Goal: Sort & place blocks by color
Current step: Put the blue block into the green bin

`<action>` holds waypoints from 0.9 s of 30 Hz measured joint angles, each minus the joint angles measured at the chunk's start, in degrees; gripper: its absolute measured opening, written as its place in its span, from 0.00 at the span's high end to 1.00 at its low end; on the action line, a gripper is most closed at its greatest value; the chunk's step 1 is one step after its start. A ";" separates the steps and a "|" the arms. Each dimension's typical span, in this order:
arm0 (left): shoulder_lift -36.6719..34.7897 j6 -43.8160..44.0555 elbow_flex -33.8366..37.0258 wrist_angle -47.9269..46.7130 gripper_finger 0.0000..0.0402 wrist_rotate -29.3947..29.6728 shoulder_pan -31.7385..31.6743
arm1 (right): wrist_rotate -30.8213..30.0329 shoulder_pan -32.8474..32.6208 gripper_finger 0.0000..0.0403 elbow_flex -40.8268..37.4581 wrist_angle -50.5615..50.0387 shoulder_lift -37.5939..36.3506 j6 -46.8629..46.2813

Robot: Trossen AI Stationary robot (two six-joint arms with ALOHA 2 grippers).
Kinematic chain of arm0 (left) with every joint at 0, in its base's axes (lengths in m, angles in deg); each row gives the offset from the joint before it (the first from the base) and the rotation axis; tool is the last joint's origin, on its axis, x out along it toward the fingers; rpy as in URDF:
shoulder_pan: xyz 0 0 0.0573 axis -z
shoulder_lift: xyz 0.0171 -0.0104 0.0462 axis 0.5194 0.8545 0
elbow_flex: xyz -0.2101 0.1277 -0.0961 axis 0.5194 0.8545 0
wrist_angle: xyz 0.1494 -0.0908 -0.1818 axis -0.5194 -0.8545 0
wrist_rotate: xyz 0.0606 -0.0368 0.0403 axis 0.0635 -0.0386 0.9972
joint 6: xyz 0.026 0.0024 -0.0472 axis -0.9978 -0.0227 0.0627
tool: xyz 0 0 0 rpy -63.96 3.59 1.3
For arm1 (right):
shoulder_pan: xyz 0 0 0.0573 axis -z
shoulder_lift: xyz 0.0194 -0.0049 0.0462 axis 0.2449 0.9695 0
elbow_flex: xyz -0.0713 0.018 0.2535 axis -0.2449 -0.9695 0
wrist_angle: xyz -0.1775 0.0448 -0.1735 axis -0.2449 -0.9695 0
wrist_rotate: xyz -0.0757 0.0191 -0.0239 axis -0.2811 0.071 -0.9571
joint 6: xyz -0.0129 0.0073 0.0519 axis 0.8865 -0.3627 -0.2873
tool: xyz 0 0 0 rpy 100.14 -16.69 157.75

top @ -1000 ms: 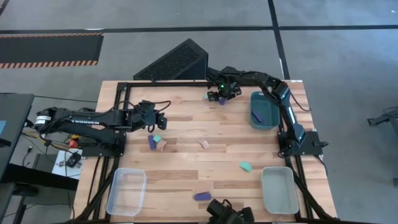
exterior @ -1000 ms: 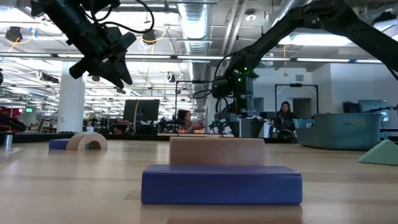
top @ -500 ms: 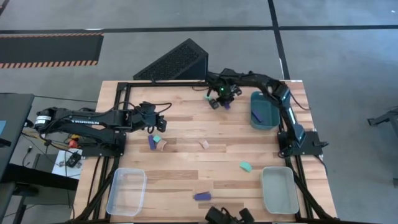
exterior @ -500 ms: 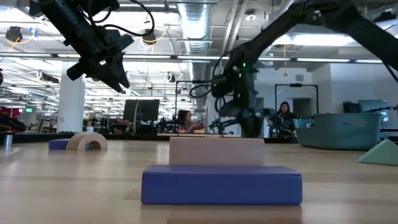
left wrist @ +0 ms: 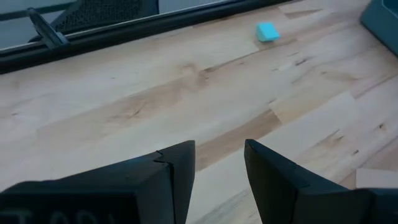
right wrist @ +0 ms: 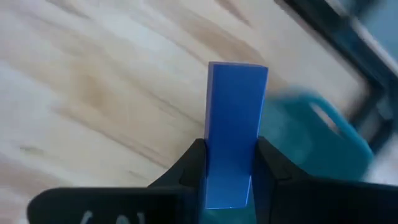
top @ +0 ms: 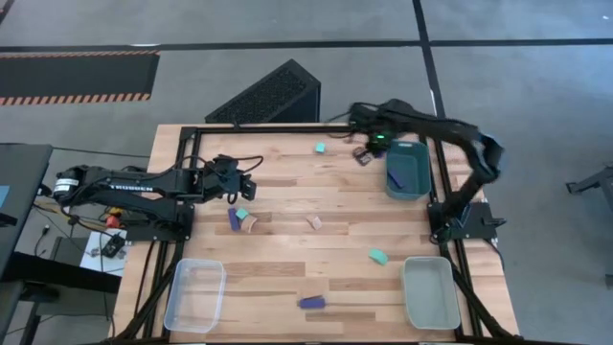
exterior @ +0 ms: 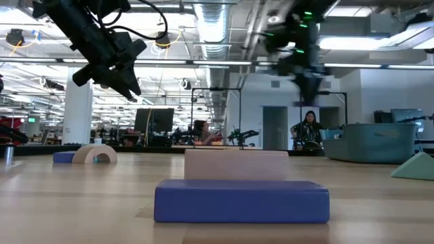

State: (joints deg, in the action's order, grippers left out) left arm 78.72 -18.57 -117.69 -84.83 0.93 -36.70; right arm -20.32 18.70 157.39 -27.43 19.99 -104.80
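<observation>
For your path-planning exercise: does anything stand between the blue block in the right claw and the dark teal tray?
Nothing visible does. The right claw holds the blue wooden bar just beside the dark teal plastic tray.

a large open robotics lab or industrial workspace. exposed ceiling ducts (exterior: pixel 217 27) and strip lights run overhead. people sit at monitors (exterior: pixel 154 122) beyond the wooden bench (top: pixel 287 230).

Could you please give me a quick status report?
Right gripper shut on blue block, beside teal tray. Left gripper open, empty. Nothing blocking.
</observation>
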 joint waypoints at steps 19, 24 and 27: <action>0.00 1.44 0.02 4.49 0.68 -2.03 -3.21 | 3.68 7.22 0.63 -36.55 18.17 -14.93 -13.58; 0.00 1.44 0.02 5.43 0.68 -5.34 -3.39 | 3.63 7.21 0.51 -36.67 20.10 -11.84 -12.92; 0.00 2.13 0.02 5.06 0.68 -8.54 -3.14 | 3.55 6.45 0.48 -36.67 21.16 -11.14 -12.77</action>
State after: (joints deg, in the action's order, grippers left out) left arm 78.72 -16.43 -117.67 -79.77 -7.61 -39.84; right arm -16.77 25.15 120.72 -6.26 8.86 -117.57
